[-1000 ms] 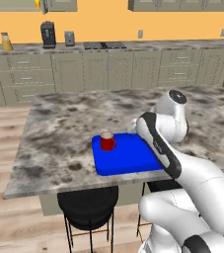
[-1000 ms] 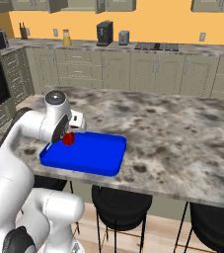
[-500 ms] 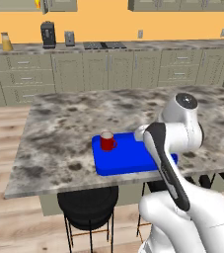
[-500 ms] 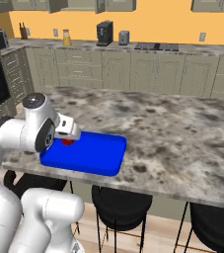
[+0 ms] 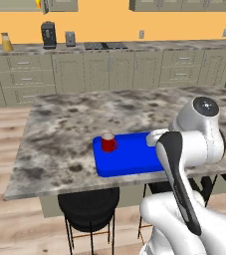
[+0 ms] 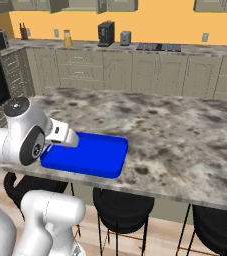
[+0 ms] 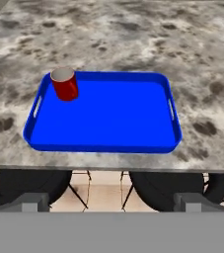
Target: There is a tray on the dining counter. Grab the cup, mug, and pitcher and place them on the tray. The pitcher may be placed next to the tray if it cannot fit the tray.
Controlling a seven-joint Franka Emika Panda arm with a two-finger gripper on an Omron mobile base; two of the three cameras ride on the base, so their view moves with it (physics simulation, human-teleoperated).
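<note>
Tool [image 7: 111, 205] empty, jaws spread wide, hanging off the near edge of the tabletop [image 7: 133, 39] and looking across it; the white arm [image 5: 194, 144] is folded back by that edge. Just inside the near edge sits the tray [image 7: 113, 123]: flat, glossy bright blue, low raised rim, rounded corners, slot handles in its short ends. The mug [image 7: 65, 84] stands upright in a far corner of the tray, small, smooth, solid red, pale inside; handle hidden in the hand view. Tabletop is mottled grey-brown stone, matte, overhanging black round stools [image 5: 88, 205]. Judgement: mug step looks done; cup and pitcher still to fetch. Far off on the back counter, by the wall, stands the pitcher [image 5: 6, 43], conical with orange-yellow contents; too small to read its lid. Cup not located. Next move likely calls for driving the base toward the back counter, then a wide grasp on the pitcher's tapering glass, which may prove slippery.
</note>
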